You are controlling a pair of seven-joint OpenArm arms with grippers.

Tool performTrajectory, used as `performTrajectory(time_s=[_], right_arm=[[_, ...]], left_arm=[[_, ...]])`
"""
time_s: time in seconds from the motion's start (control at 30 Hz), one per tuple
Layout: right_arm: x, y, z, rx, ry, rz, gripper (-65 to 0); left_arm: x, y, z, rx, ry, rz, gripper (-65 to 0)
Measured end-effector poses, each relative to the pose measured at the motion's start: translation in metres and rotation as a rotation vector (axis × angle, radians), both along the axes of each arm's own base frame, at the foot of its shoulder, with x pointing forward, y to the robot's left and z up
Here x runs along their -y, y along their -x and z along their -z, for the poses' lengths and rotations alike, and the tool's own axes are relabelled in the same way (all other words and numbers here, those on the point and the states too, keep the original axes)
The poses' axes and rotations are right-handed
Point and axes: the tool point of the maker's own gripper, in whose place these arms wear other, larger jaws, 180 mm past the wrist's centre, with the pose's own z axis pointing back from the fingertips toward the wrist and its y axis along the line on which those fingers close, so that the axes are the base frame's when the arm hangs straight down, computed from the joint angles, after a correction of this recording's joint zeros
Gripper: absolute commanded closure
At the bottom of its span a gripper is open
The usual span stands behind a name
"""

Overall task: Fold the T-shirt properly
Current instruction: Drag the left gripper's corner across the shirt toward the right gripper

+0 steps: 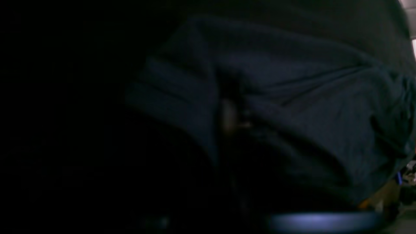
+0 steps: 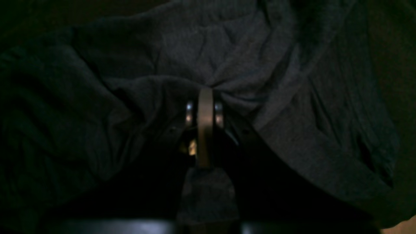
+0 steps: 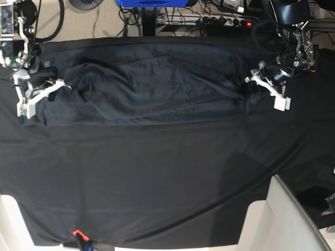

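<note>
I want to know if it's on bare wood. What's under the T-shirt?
The T-shirt lies on a black cloth that spreads out past it on the near side and both ends. What is beneath that cloth is covered, so wood cannot be confirmed.

The T-shirt (image 3: 152, 86) lies spread along the far edge of the table cloth (image 3: 157, 178). The right gripper (image 3: 49, 86) and the left gripper (image 3: 257, 79) sit at its opposite ends.

Base view: overhead, looking steeply down on the whole surface (image 3: 157, 178) from well above both arms. Wrist views: each very close behind its own fingers, aimed along them at dim folds of the T-shirt (image 3: 146, 89), shared by all three.
</note>
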Motion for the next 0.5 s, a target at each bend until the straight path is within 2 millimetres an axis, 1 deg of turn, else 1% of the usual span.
performTrajectory(time_s=[0.1, 0.23, 0.37, 0.5], right_arm=[[0.000, 0.000, 0.000, 0.000, 0.000, 0.000, 0.0], [0.000, 0.000, 0.000, 0.000, 0.000, 0.000, 0.0], [0.000, 0.000, 0.000, 0.000, 0.000, 0.000, 0.0], [-0.001, 0.000, 0.000, 0.001, -0.002, 0.001, 0.0]], left_arm=[[-0.003, -0.008, -0.003, -0.004, -0.022, 0.024, 0.0], [-0.014, -0.020, -0.009, -0.004, -0.059, 0.044, 0.0], [-0.037, -0.024, -0.019, 0.002, -0.115, 0.050, 0.0], [-0.063, -0.019, -0.025, -0.013, -0.174, 0.048, 0.0]])
